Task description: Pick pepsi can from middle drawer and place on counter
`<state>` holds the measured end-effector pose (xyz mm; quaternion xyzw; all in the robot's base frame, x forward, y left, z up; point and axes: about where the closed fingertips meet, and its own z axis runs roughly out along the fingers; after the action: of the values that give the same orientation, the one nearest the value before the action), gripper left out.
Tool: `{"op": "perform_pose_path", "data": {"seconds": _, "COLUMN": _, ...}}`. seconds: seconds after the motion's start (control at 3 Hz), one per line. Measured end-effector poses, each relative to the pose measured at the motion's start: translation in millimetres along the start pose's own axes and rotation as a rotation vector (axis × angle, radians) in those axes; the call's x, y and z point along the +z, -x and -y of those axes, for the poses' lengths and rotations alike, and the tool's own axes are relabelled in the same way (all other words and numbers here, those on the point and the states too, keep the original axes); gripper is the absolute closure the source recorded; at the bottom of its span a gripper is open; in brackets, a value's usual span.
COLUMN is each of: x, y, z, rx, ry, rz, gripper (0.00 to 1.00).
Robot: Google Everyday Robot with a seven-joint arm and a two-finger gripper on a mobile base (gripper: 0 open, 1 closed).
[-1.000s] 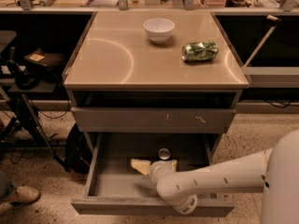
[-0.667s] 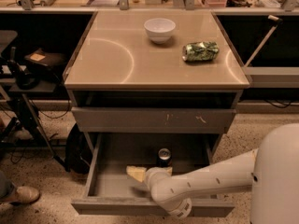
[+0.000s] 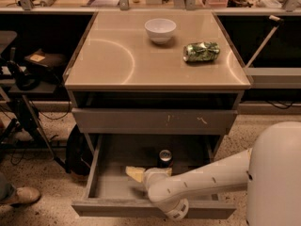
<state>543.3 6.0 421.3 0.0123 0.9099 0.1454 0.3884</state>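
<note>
The pepsi can (image 3: 164, 158) stands upright at the back middle of the open middle drawer (image 3: 117, 209), a low grey box pulled out under the cabinet. My gripper (image 3: 134, 173) is inside the drawer, low over its floor, just left of and in front of the can and apart from it. My white arm (image 3: 211, 178) reaches in from the right over the drawer's front. The beige counter (image 3: 117, 55) lies above.
A white bowl (image 3: 160, 29) and a crushed green-and-silver can (image 3: 201, 52) sit on the counter. A shut grey drawer front with pale scratches (image 3: 155, 120) is above the open drawer. Dark equipment and cables (image 3: 28, 79) stand at left; a shoe (image 3: 21, 196) is at bottom left.
My arm and gripper have shifted slightly left and toward the drawer's front. The pepsi can has not moved.
</note>
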Motion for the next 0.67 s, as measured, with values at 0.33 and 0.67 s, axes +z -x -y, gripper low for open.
{"op": "perform_pose_path", "data": {"seconds": 0.33, "x": 26, "y": 12, "z": -19, "rx": -0.012, "ry": -0.037, "rz": 0.016, "gripper": 0.0}}
{"op": "perform_pose_path", "data": {"seconds": 0.67, "x": 50, "y": 41, "z": -37, "rx": -0.009, "ry": -0.067, "rz": 0.078, "gripper": 0.0}}
